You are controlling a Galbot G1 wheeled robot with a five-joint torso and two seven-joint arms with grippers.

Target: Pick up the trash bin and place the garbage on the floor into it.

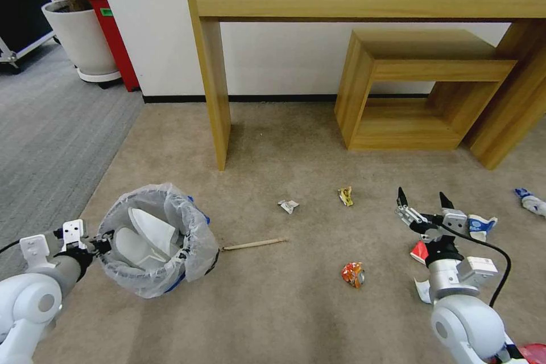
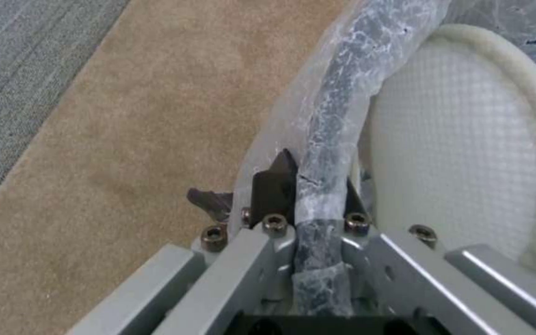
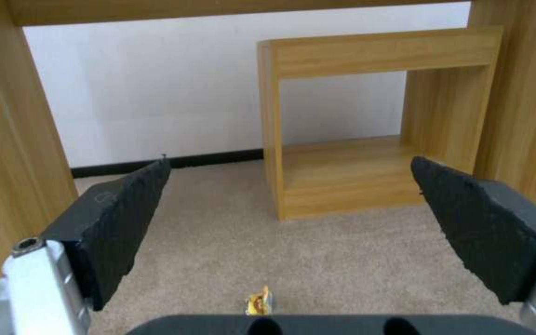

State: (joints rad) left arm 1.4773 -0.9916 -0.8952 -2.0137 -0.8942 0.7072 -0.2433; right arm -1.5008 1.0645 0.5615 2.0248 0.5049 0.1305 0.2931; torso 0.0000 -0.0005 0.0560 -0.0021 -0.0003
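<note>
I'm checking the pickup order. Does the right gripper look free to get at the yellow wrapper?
Probably yes. The right gripper is open and empty, and the yellow wrapper lies on bare carpet beside it, nothing between them. The left gripper holds the trash bin.

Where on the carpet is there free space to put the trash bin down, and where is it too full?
Bare carpet lies between the table leg and the wooden cube, and below the wooden stick, left of the orange wrapper. It is crowded around the right gripper. The left gripper holds the trash bin.
</note>
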